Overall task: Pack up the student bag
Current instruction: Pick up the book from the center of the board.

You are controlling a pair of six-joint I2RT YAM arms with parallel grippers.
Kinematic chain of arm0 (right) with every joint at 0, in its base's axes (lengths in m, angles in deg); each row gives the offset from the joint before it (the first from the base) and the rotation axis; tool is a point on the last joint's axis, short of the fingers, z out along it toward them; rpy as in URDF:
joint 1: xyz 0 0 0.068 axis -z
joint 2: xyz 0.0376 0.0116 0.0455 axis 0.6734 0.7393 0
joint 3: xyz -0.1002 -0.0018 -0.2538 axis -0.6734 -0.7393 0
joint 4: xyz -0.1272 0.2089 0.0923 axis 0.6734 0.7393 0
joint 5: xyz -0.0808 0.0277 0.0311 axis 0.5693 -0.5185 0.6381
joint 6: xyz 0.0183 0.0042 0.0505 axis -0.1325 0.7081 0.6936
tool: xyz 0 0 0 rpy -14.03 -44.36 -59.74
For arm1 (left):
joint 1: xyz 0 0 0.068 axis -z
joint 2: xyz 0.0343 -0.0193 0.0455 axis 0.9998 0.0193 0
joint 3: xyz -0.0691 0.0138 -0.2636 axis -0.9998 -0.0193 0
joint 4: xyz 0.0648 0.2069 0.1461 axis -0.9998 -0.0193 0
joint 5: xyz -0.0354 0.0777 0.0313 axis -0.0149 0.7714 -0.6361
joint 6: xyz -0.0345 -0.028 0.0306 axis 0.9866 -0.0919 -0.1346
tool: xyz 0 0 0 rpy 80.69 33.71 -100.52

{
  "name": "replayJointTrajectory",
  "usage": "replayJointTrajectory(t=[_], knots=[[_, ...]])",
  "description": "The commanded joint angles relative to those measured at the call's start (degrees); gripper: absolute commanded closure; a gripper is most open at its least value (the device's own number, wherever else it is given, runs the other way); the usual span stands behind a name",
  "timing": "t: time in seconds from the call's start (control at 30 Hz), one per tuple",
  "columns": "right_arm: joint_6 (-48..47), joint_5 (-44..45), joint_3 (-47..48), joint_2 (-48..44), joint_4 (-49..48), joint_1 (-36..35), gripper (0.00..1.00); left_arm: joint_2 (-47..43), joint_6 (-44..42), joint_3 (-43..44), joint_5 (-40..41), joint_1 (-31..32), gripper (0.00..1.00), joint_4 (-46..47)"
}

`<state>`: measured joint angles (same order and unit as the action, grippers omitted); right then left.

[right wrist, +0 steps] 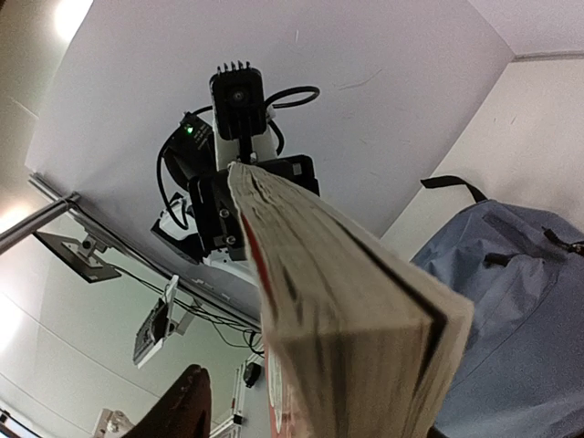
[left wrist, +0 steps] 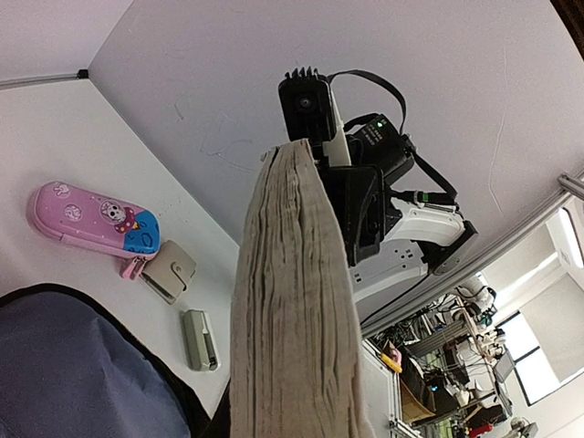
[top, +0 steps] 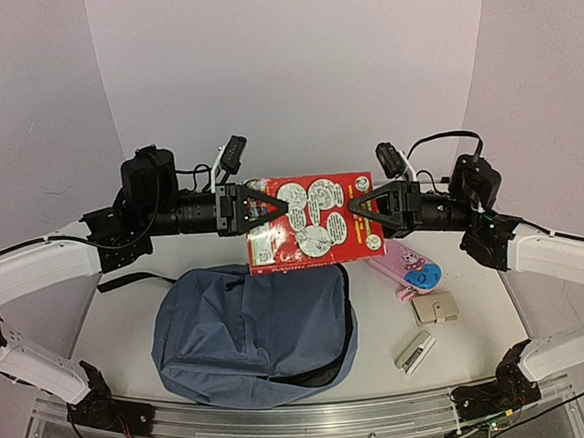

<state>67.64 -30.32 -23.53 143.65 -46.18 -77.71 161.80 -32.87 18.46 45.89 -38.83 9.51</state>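
A thick red-covered book (top: pixel 312 223) hangs upright in the air between my two grippers, above the back of the student bag (top: pixel 250 332). The bag is dusty blue and lies flat on the table, zip open along its front right edge. My left gripper (top: pixel 269 209) is shut on the book's left edge; in the left wrist view the page block (left wrist: pixel 292 301) fills the space between the jaws. My right gripper (top: pixel 367 206) straddles the right edge. One dark finger (right wrist: pixel 178 406) stands off the book's cover (right wrist: pixel 274 365) with a gap, so it is open.
A pink pencil case (top: pixel 411 266) lies right of the bag, with a beige wallet (top: pixel 435 309) and a small grey stapler-like item (top: pixel 416 352) nearer the front. A black strap (top: pixel 136 280) trails from the bag's left side.
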Motion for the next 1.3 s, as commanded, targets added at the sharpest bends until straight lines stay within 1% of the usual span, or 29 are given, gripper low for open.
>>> replayJointTrajectory(t=[0.0,0.03,0.1,0.13,0.17,0.2,0.23,0.27,0.33,0.4,0.43,0.53,0.6,0.7,0.83,0.97,1.07,1.27], knots=[[1.13,-0.84,2.17,-0.52,-5.54,-0.47,0.63,-0.59,0.81,3.22,-0.15,-0.23,1.0,1.78],[1.32,-0.74,2.13,-0.42,-5.84,-0.6,0.69,-0.44,0.8,3.33,-0.01,-0.31,1.0,1.03],[1.58,0.02,2.03,-0.48,-6.1,-0.72,0.88,-0.19,0.68,3.47,0.57,-0.39,0.98,-0.61],[1.61,1.01,1.93,-0.73,-6.06,-0.72,0.95,-0.07,0.59,3.48,1.23,-0.47,0.87,-1.8],[1.54,2.49,1.76,-1.15,-5.95,-0.68,1.0,0.03,0.4,3.37,2.18,-0.54,0.69,-3.18],[1.41,4.32,1.49,-1.7,-5.79,-0.65,1.0,0.09,0.01,3.11,3.26,-0.58,0.48,-4.54],[0.62,6.28,1.44,-2.37,-4.75,-0.65,1.0,0.18,-0.34,2.86,4.9,-0.58,0.31,-6.19],[-0.82,8.15,1.49,-3.13,-3.25,-0.65,1.0,0.4,-0.73,2.65,6.69,-0.58,0.17,-7.55],[-5.95,14.25,2.57,-4.72,4.18,-0.5,1.0,1.44,-1.14,2.75,10.42,-0.58,0.07,-12.86],[-12.17,23.35,4.73,-6.06,14.9,-0.51,1.0,3.52,-1.22,3.93,13.7,-0.37,0.03,-17.68],[-14.84,29.86,6.25,-6.38,20.76,-0.5,1.0,4.98,-0.83,4.72,14.96,-0.26,0.02,-19.89],[-18.95,45.04,9.27,-6.61,32.36,-0.47,1.0,9.35,0.15,7.71,18.29,1.22,0.0,-23.7],[-20.31,53.37,10.35,-6.73,37.57,-0.4,1.0,12.91,0.24,11.21,21.53,3.03,0.0,-27.11],[-21.19,61.84,10.71,-6.77,42.08,-0.41,1.0,19.15,0.4,17.34,26.24,5.57,0.0,-32.85],[-20.68,65.33,8.55,-7.38,43.48,-0.45,1.0,28.34,0.35,26.4,30.0,8.81,0.0,-39.41],[-19.96,66.96,5.96,-8.13,43.6,-0.47,1.0,36.54,-0.39,37.1,33.45,11.44,0.0,-46.95],[-20.04,67.68,4.98,-8.38,43.61,-0.46,1.0,42.07,-0.76,43.76,37.83,12.65,0.0,-53.16],[-20.47,68.04,4.1,-8.27,43.61,-0.52,1.0,49.11,-1.44,51.29,38.75,13.53,0.0,-58.24]])
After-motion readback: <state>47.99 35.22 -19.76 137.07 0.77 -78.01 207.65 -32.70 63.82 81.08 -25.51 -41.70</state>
